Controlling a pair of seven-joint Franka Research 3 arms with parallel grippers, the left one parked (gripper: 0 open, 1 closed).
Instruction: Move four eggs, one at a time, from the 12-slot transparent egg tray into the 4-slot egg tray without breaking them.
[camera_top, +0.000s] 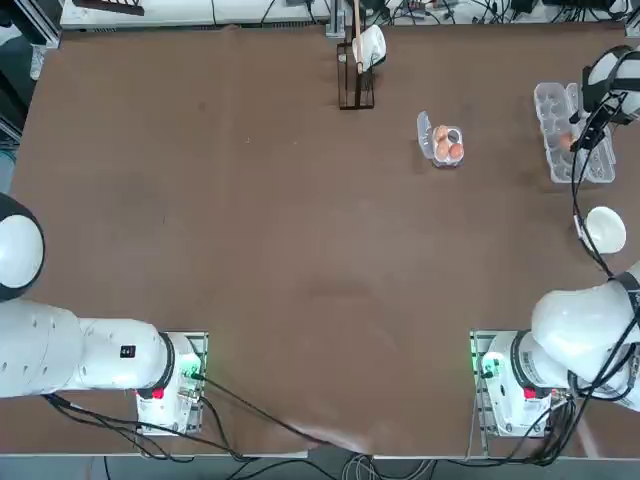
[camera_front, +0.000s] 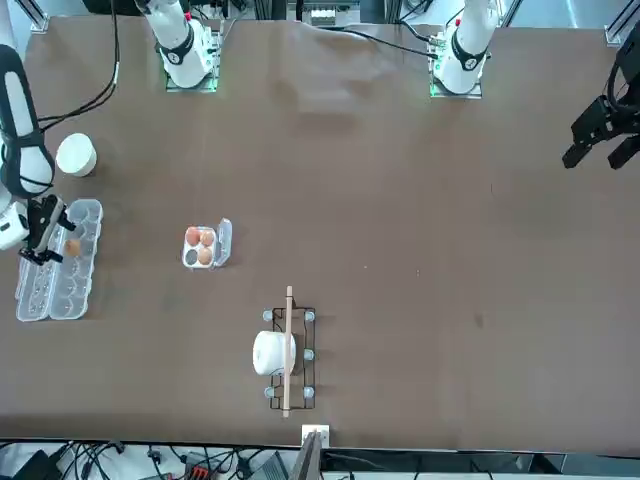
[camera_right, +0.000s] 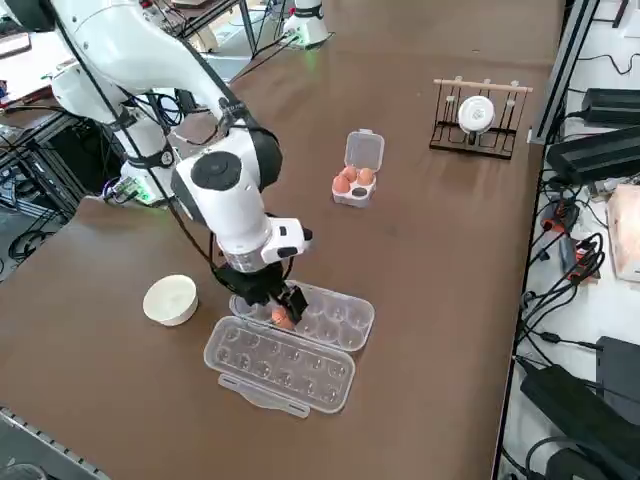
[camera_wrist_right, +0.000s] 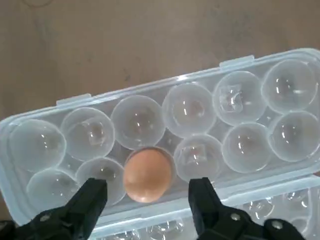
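Last egg (camera_wrist_right: 148, 174) sitting in a cup of the 12-slot transparent egg tray (camera_wrist_right: 250, 145), in the row beside the hinged lid (camera_right: 280, 365), third cup from one end; every other cup empty. Long tray at far right of table in top view, lid folded open flat beside it. Right gripper (camera_wrist_right: 149, 200) hanging just above the tray, fingers spread wide, nothing held, one finger (camera_wrist_right: 90, 200) on each side of the egg with clear gap both ways. Key relation: egg directly below and centred between the fingertips, so straight descent looks enough, no sideways correction judged needed. Egg's long axis apparently near upright in the cup, outline close to round from the wrist view; closing line of the fingers running along the tray's row. Neighbour cups empty, so room for the fingers to drop in.

4-slot egg tray (camera_top: 447, 143) well apart to the left, mid-table, little lid flap open. Three eggs (camera_top: 448, 142) in it, one cup free. Judged three of four done, fourth pick about to start. White bowl (camera_top: 606, 228) just near of the long tray. Roll holder rack (camera_top: 357, 70) at far edge.
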